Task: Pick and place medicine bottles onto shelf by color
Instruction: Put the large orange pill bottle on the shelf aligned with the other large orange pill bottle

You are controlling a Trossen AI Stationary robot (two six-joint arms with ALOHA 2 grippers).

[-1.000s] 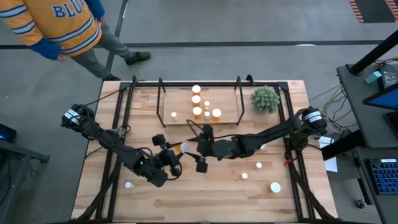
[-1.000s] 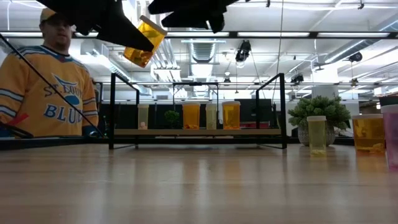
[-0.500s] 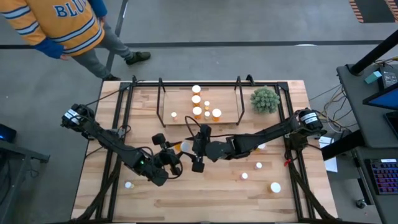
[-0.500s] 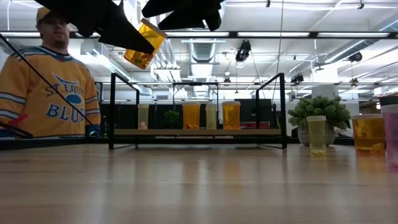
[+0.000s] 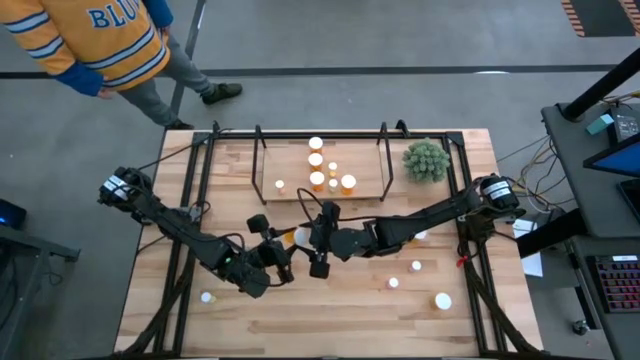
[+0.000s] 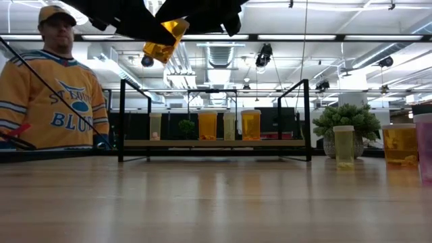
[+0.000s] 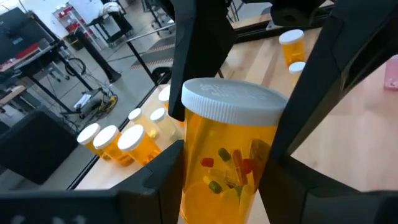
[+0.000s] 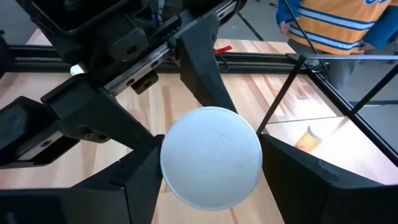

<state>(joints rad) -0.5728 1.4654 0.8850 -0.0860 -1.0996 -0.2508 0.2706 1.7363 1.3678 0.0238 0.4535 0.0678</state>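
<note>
Amber cylindrical bottle [image 7: 224,168], ribbed white cap, between left gripper [image 7: 221,180] fingers.

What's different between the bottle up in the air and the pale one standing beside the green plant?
The raised bottle is deep orange; the pale bottle is yellowish-green. The raised bottle hangs tilted above the table, gripped by the left end effector, with the right end effector at its cap; the pale bottle stands upright on the table, untouched. Both are see-through cylinders with white caps.
</note>
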